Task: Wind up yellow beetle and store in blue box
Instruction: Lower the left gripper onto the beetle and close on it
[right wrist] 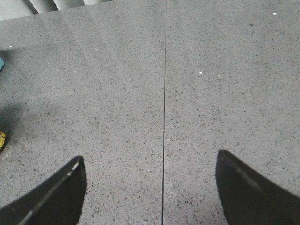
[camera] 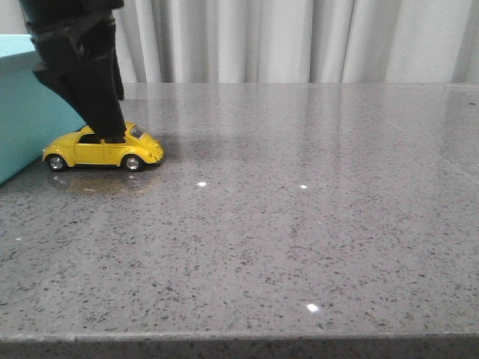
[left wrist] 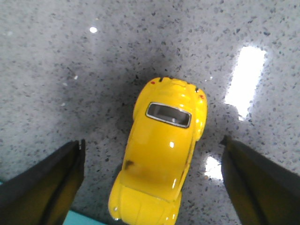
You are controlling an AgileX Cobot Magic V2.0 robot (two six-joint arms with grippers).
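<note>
A grey speckled stone bench [camera: 299,247] fills the near and middle part of the front view, glossy, with small points of reflected light.

Toward the far left of the bench stands the yellow beetle [camera: 103,150], a small glossy toy car on its four wheels, seen side-on. Its left end sits just beside the blue box [camera: 19,112], a large turquoise box at the left edge; whether they touch is unclear.

The left gripper [left wrist: 152,185] reaches down from above over the car's roof. In the left wrist view its two dark fingers [left wrist: 51,183] are spread wide, one on each side of the car with bare bench between, so it is released and grasps nothing.

The right gripper [right wrist: 150,187] does not appear in the front view. In the right wrist view its fingers are likewise spread wide over bare bench, holding nothing, with the car only a yellow sliver at the edge.

Pale curtains [camera: 299,37] hang behind the bench.

Judged from this, the task is at an early stage: the car is not yet grasped. Nothing shows whether it is wound, and it still has to go into the box.
</note>
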